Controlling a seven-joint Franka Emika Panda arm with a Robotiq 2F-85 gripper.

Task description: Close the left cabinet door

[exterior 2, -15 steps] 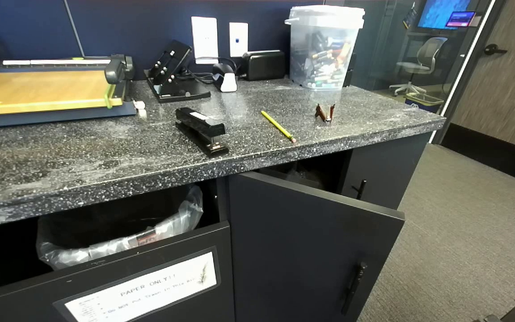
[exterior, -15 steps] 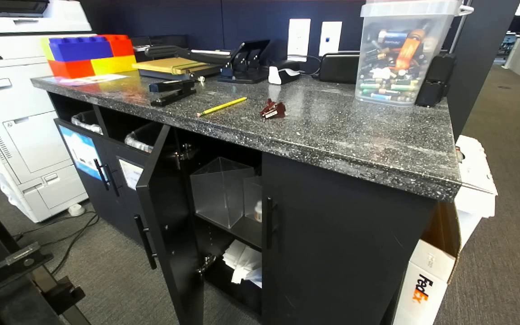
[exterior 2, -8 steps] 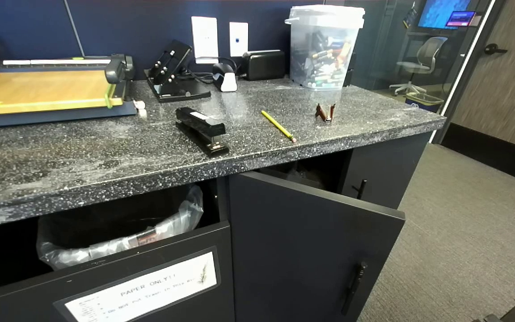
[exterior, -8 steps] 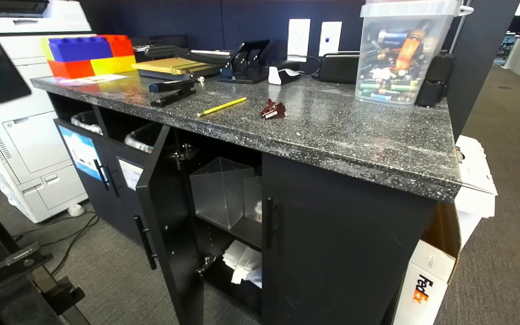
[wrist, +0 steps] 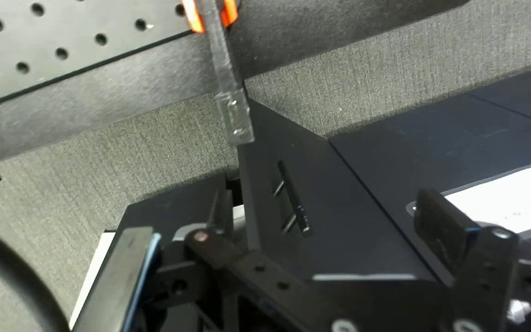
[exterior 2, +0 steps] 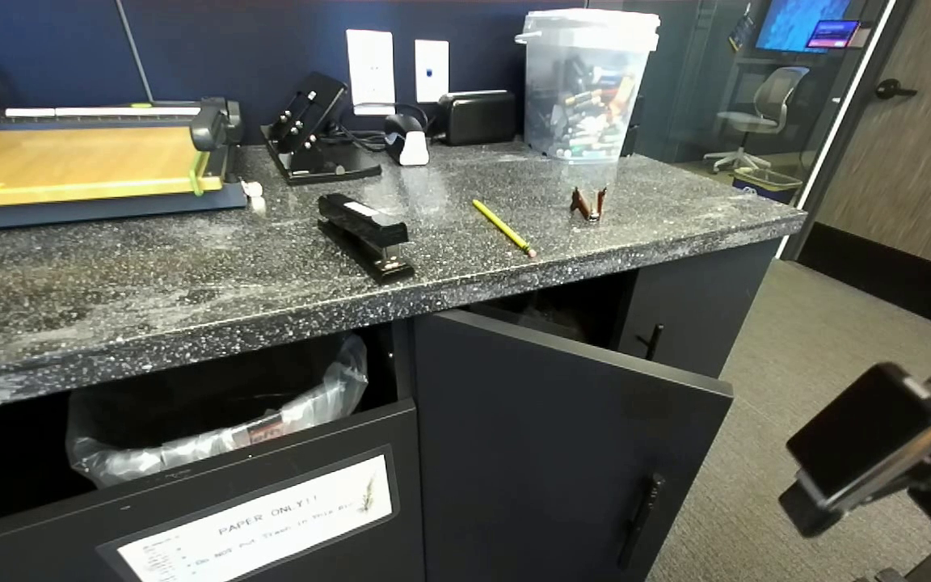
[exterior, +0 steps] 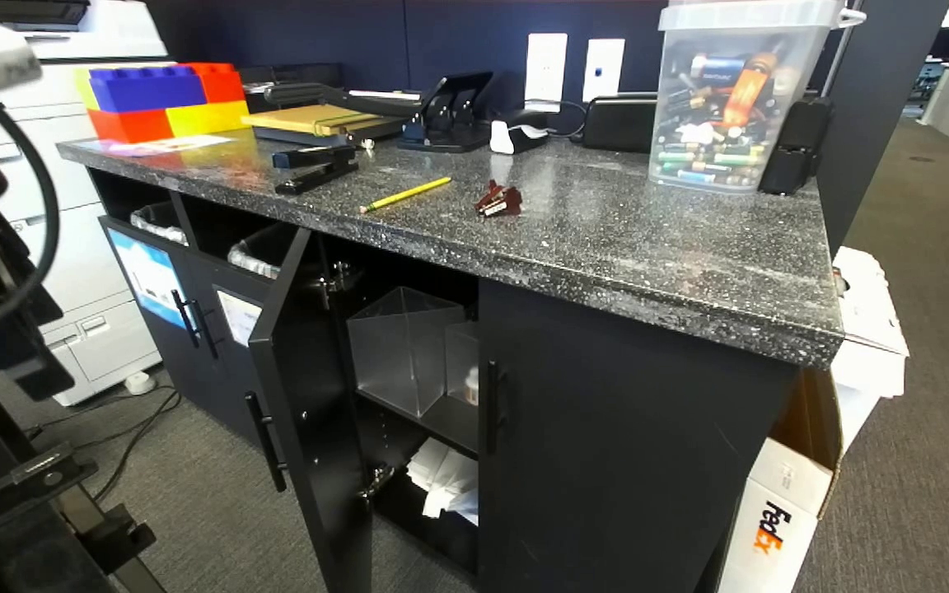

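Left door (exterior 2: pixel 554 436) stands open below the counter (exterior 2: pixel 150 291), its handle (exterior 2: pixel 641 521) by the free edge, as the gripper (wrist: pixel 325 198), jaws spread wide, hovers in front of the counter, apart from the handle; a stapler (exterior 2: pixel 360 220) and a pencil (exterior 2: pixel 503 229) lie on the counter

left cabinet door (exterior 2: pixel 546 436): smooth, matt | countertop (exterior 2: pixel 443 212): glossy, stone-like | tub (exterior 2: pixel 583 93): plastic | carpet (exterior 2: pixel 805 339): rough
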